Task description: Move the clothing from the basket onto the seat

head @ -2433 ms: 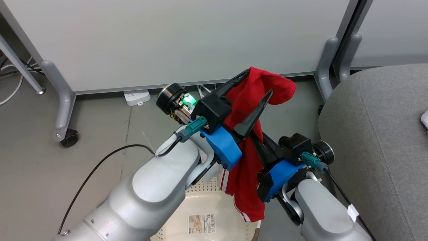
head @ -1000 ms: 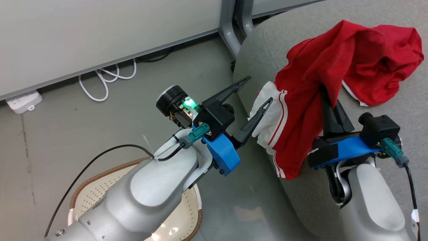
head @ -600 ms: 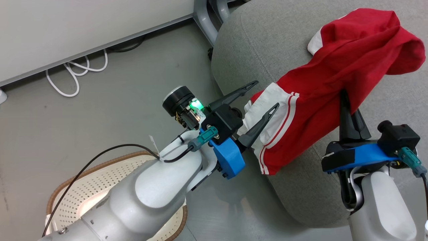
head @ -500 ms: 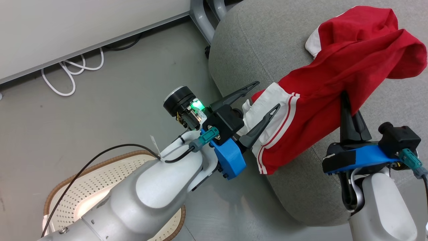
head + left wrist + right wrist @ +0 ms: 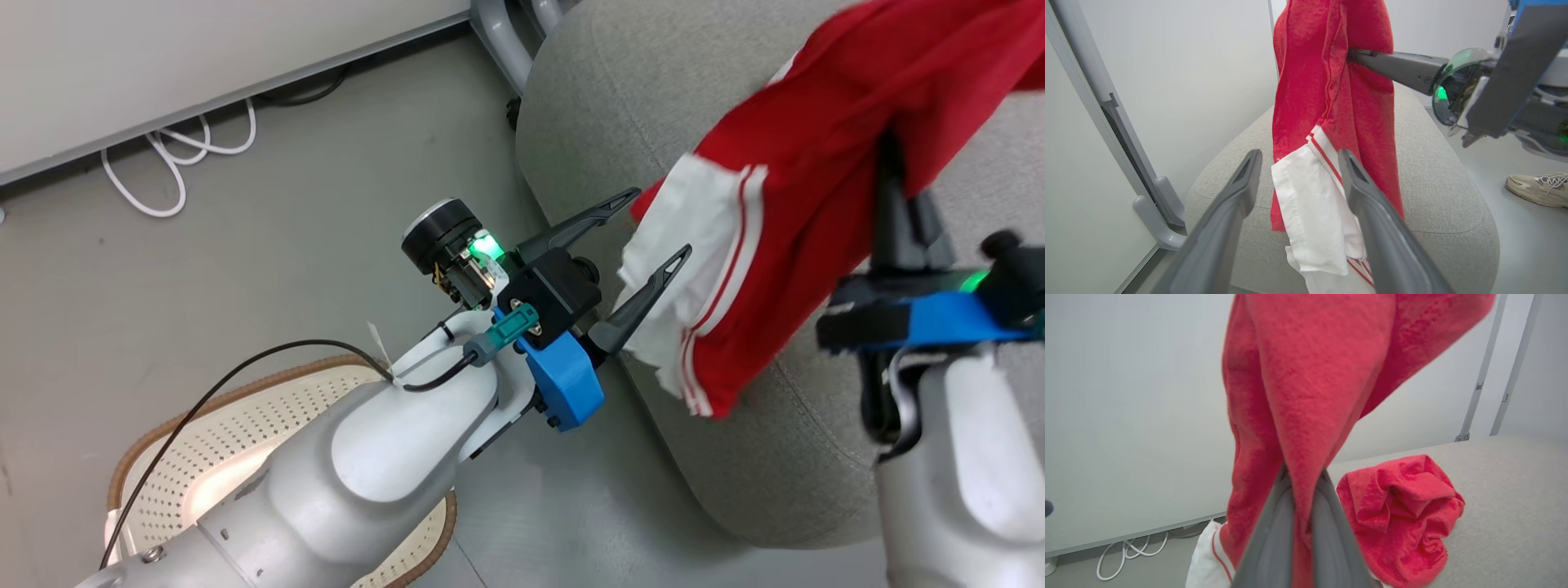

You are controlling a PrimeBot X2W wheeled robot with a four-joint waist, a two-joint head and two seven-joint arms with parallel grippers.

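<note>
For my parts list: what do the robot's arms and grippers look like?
The left gripper and right gripper each have two long dark grey fingers, a black body and a blue mount. Pale grey forearms; a black cable with a teal plug meets the left one.

clothing: red, white panel with thin red stripes | seat: plain grey fabric | basket: cream-white, dotted with holes, brown woven-look rim | floor: grey | wall panel: pale grey-white | shoe: off-white
</note>
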